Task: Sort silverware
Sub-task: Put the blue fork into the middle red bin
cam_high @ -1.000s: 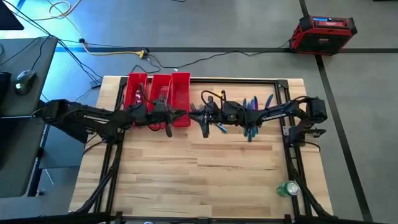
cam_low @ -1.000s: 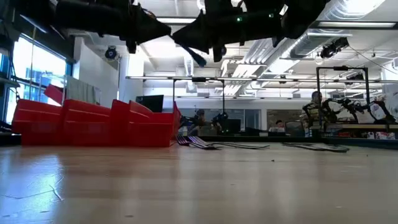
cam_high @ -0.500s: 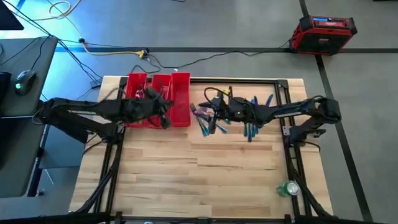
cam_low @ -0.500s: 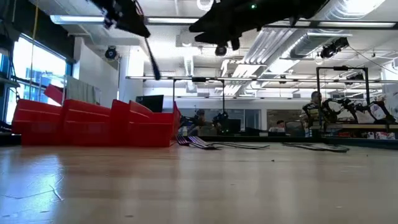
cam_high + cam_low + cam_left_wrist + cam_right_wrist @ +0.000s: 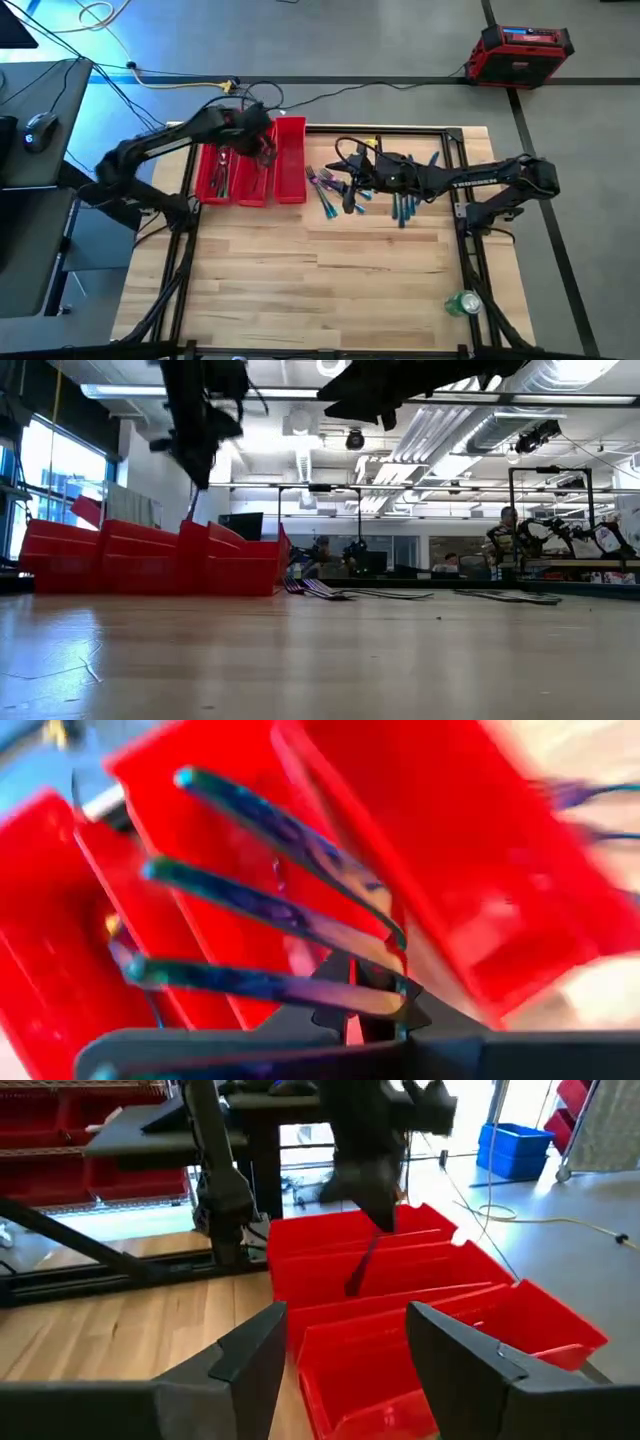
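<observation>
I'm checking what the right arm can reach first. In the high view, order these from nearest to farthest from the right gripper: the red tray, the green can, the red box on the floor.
1. Red tray: just beside the right gripper, toward the left arm.
2. Green can: at the table's near right corner.
3. Red box: on the floor beyond the table's far right corner.

I find no writing that I can read in any of my views. The red case (image 5: 523, 48) on the floor beyond my table carries a blue panel, but any lettering on it is too small to make out. The red tray (image 5: 254, 160) shows plain walls, and the silverware (image 5: 290, 910) shows only its rainbow sheen, no stamp or mark.
</observation>
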You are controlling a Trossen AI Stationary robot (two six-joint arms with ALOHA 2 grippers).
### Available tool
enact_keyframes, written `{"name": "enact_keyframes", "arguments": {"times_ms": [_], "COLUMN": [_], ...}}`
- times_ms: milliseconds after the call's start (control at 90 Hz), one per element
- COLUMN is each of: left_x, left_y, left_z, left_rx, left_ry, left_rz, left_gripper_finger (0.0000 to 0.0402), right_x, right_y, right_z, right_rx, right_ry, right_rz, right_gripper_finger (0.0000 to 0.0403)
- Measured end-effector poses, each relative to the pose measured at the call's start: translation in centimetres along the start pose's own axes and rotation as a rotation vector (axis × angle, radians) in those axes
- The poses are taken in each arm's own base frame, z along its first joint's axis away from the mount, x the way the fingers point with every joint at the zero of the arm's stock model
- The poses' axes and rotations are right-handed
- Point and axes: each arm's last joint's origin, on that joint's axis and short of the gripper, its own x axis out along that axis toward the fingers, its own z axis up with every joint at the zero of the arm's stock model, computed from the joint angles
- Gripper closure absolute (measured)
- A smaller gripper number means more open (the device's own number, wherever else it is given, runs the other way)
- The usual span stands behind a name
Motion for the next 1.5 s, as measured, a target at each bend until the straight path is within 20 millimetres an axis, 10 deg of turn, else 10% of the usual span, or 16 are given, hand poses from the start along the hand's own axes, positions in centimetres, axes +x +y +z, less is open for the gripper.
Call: {"name": "enact_keyframes", "arguments": {"times_ms": [444, 1056, 1244, 1500], "left_x": [8.2, 9.3, 6.2, -4.5], "left_y": [2.3, 3.2, 3.2, 2.0], "left_z": [1.8, 2.6, 3.5, 2.6], "left_rx": [-0.153, -0.199, -0.165, -0.075], "left_ry": [0.372, 0.348, 0.273, -0.067], "left_rz": [0.056, 0.042, 0.019, -0.090], "left_gripper_finger": [0.0401, 0.0352, 0.0342, 0.0341], "right_x": [-0.1, -0.1, -0.3, -2.0], "right_y": [0.7, 0.7, 0.7, -0.7], "right_z": [0.0, 0.0, -0.1, -1.6], "right_rx": [-0.018, -0.015, -0.023, -0.039], "right_ry": [-0.006, -0.008, 0.026, 0.282], "right_rz": [0.022, 0.030, 0.029, -0.012], "right_gripper_finger": [0.0210, 0.0210, 0.0210, 0.0210]}}
